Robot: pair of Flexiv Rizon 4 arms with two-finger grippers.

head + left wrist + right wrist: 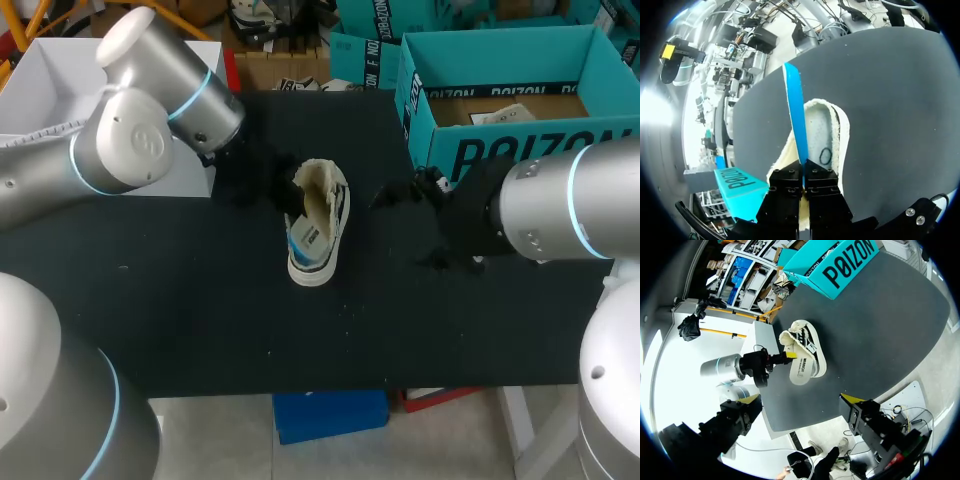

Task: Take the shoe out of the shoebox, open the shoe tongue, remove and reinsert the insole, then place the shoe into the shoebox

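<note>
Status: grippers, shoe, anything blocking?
Left gripper shut on blue insole at shoe. Right gripper open, clear. Shoe on table, outside shoebox. Nothing blocking.

White shoe, blue insole at its opening, near open shoebox.

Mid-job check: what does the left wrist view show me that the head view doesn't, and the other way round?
Only the left wrist view: the left gripper shut on the thin blue insole, which stands on edge out of the shoe opening, with the pale lining in sight. Only the head view: the open inside of the teal shoebox, with paper in it, and the right arm beside the shoe, apart from it. Both: the shoe on the black table.
</note>
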